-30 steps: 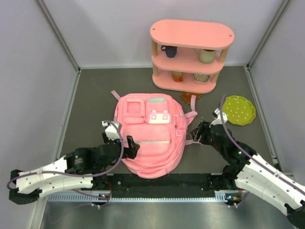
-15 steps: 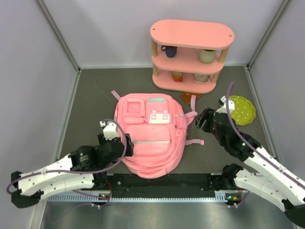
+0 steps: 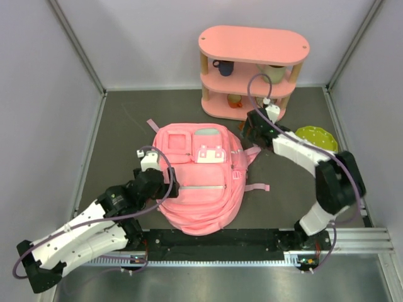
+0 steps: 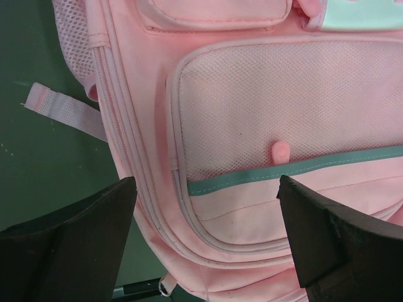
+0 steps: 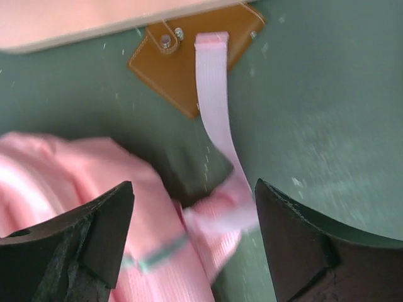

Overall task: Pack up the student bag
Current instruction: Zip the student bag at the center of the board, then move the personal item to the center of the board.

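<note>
The student bag (image 3: 200, 185), a soft pink backpack, lies flat in the middle of the table with its front pockets up. My left gripper (image 3: 169, 187) is open at the bag's left edge. In the left wrist view its fingers (image 4: 69, 245) stand wide apart over the mesh front pocket (image 4: 283, 107) and its teal strip, holding nothing. My right gripper (image 3: 249, 133) is open at the bag's top right corner. In the right wrist view it (image 5: 192, 239) straddles a pink strap (image 5: 217, 113) and the bag's corner (image 5: 94, 189) without closing on them.
A rigid pink three-tier shelf (image 3: 252, 69) with cups and bowls stands at the back. A brown leather piece (image 5: 189, 69) lies at the shelf's foot, under the strap end. A green dotted plate (image 3: 317, 145) lies at the right. Grey walls close in three sides.
My right arm has swung up and to the left, from beside the bag's right side to its top right corner near the shelf. My left gripper has shifted slightly along the bag's left edge.
</note>
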### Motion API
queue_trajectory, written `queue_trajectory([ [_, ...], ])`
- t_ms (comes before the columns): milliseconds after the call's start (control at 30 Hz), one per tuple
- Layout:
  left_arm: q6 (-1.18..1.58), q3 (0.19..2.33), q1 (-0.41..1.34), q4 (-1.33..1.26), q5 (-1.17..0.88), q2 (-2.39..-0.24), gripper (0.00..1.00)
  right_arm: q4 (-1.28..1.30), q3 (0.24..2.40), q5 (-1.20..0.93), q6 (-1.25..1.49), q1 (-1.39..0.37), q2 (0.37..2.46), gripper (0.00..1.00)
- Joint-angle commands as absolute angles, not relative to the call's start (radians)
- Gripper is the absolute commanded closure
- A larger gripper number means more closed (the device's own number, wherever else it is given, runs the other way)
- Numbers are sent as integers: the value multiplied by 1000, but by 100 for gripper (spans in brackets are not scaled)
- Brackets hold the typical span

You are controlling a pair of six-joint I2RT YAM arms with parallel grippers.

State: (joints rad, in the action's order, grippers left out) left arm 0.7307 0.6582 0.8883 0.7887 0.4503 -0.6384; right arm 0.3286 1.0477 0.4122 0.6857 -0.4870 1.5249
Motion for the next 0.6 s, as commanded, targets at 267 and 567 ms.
queue_trajectory([
  [267, 693, 660, 865, 701, 396, -630, 2, 282, 1468, 532, 844, -440, 1997, 1],
  [567, 670, 641, 844, 667, 374, -660, 2, 388, 1575, 577, 870, -443, 2141, 1],
])
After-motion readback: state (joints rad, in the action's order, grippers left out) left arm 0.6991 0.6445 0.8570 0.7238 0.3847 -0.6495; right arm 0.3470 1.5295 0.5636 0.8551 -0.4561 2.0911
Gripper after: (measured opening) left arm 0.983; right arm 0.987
